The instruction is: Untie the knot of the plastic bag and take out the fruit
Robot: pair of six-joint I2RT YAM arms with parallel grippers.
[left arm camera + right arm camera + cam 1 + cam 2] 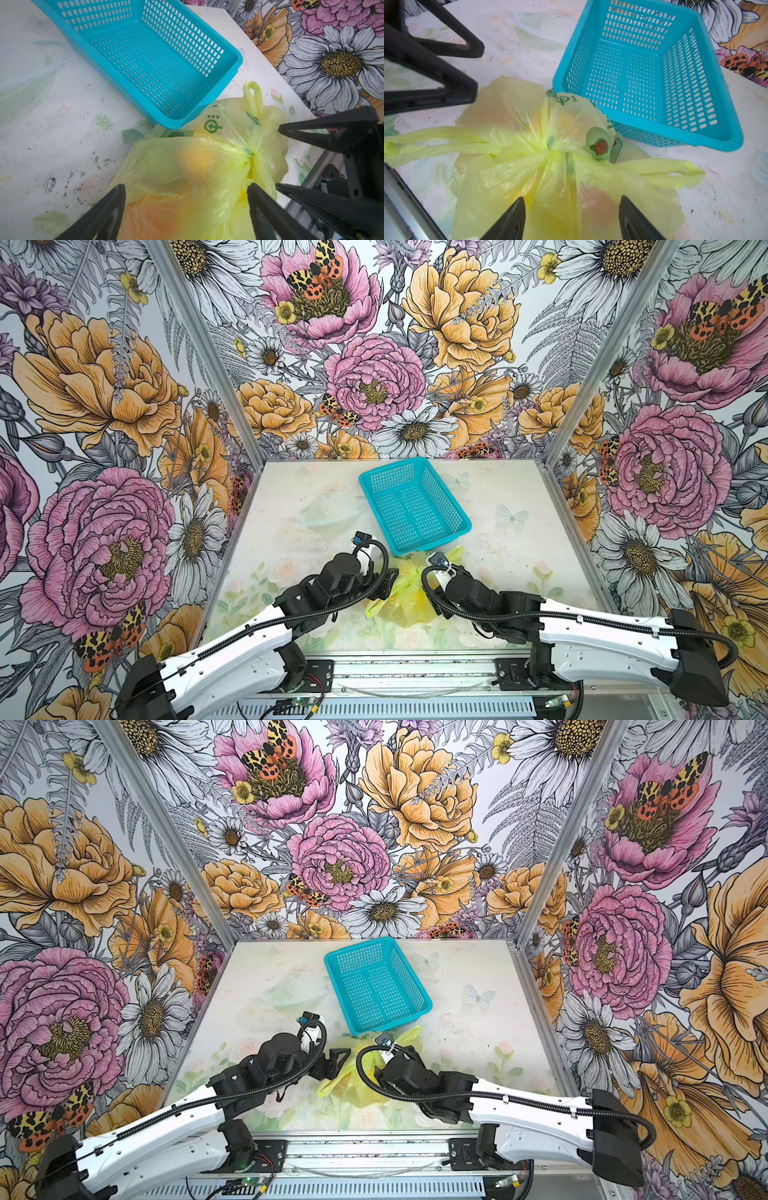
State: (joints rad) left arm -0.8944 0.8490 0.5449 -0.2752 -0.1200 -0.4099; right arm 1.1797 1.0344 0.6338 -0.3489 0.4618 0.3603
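The yellow-green plastic bag [409,597] [353,1085] lies tied on the table, touching the near corner of the turquoise basket. Its knot [554,151] [251,154] sits on top, with one handle loop [436,141] running out to one side and another [675,172] to the opposite side. The fruit shows only as blurred orange [197,160] and reddish [602,203] shapes through the plastic. My left gripper [187,191] [388,585] is open, its jaws straddling the bag's body. My right gripper [572,199] is open over the bag just short of the knot.
The turquoise perforated basket [446,497] [239,60] [735,135] stands empty behind the bag. A pale leaf-like print on the table top shows to its left. Metal frame rails run along the table's near edge, and flowered walls close in three sides.
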